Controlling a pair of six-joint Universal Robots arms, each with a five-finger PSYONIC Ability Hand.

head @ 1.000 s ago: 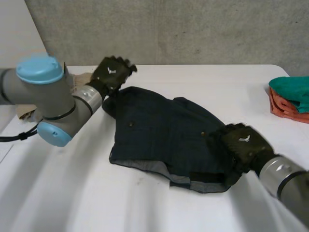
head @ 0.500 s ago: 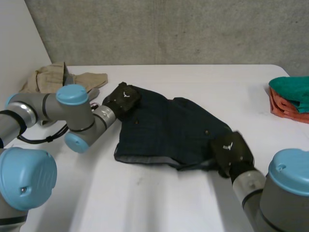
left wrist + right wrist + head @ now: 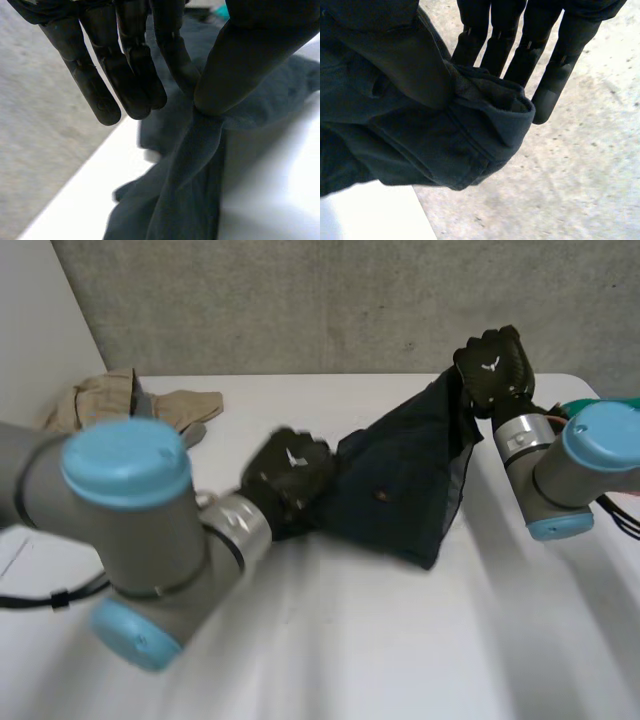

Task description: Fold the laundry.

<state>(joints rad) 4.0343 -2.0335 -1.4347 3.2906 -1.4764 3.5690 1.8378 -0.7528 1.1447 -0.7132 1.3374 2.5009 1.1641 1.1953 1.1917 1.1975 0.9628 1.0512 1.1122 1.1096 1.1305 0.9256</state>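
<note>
A dark navy garment [image 3: 400, 480] is stretched between my two hands above the white table [image 3: 330, 640]. My left hand [image 3: 290, 475] grips its lower left edge; in the left wrist view the thumb and fingers [image 3: 135, 75] pinch a bunched fold of the cloth [image 3: 185, 165]. My right hand [image 3: 492, 365] is raised at the back right and holds the garment's top corner. In the right wrist view its thumb presses a thick hem [image 3: 485, 125] against the fingers [image 3: 550, 75]. The cloth hangs down from the right hand to a point near the table.
A tan garment [image 3: 130, 400] lies crumpled at the back left of the table. A teal cloth [image 3: 585, 406] peeks out behind my right arm at the right edge. A grey wall runs behind the table.
Both hands have shut on the dark garment. The right hand lifted its corner from the front right up to the back right; the left hand moved toward the middle, and the cloth rose off the table.
</note>
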